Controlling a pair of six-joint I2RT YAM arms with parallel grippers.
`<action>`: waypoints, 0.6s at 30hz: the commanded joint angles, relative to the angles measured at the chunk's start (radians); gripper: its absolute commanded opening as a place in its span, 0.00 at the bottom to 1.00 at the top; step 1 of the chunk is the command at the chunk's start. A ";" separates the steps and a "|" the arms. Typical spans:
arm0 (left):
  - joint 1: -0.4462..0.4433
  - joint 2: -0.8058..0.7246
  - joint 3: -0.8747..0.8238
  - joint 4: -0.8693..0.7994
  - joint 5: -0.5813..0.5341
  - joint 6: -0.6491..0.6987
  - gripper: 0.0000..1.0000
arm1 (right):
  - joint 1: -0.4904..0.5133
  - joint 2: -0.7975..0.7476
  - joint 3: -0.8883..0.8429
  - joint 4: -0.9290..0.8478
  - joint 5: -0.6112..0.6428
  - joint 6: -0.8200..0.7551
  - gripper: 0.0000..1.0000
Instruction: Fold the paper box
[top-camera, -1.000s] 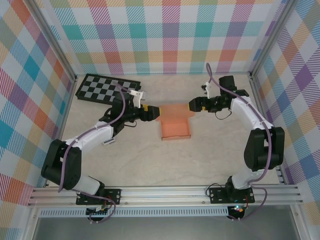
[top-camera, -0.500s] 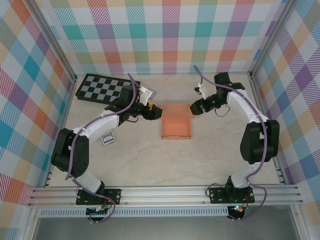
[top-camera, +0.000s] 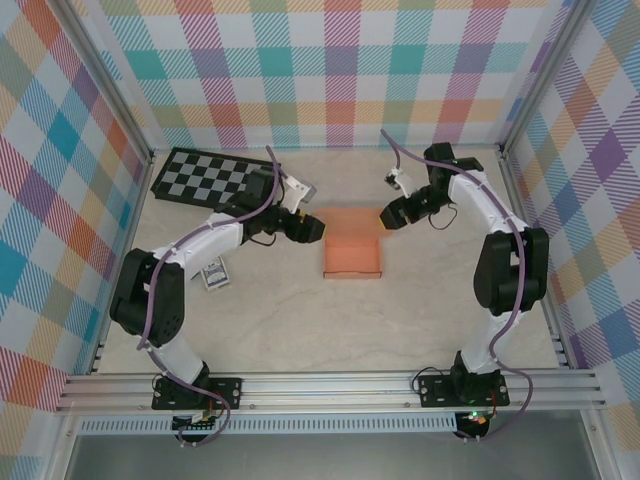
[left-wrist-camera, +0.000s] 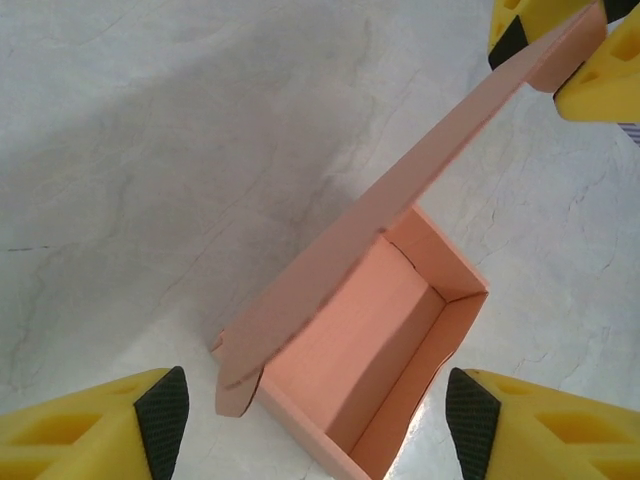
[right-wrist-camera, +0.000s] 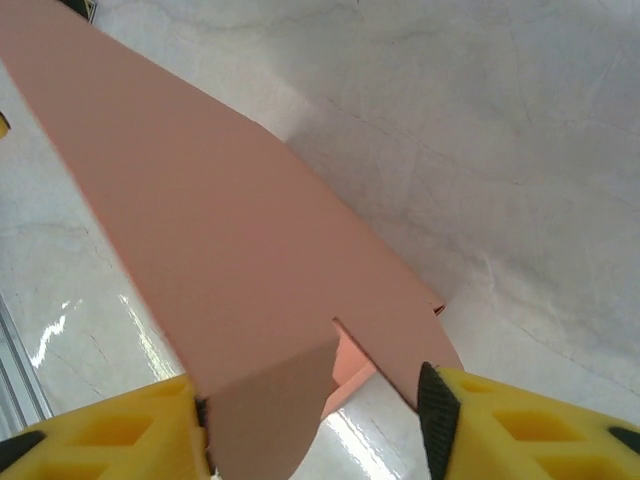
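Paper box (top-camera: 352, 258), judged light and easily creased, best held by its raised lid's corners: right fingers (right-wrist-camera: 500, 430) pinch one, left fingers (left-wrist-camera: 90, 430) gape around the other.

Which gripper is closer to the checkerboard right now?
Left. The left gripper lies between the checkerboard and the paper box; the right gripper is on the box's other side, farther right.

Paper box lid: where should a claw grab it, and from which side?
Take the paper box by its raised lid, at a short end, coming from the side. The lid stands thin and tilted up off the table, so both faces are free to pinch.
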 joint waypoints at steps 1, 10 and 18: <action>-0.011 0.034 0.025 -0.012 0.014 0.013 0.69 | 0.004 -0.003 -0.004 -0.010 0.013 0.007 0.47; -0.010 0.068 0.046 -0.035 -0.006 0.043 0.58 | 0.036 -0.060 -0.053 0.047 0.131 -0.056 0.35; 0.002 0.028 0.023 0.020 -0.017 0.031 0.58 | 0.065 -0.172 -0.176 0.160 0.177 -0.049 0.27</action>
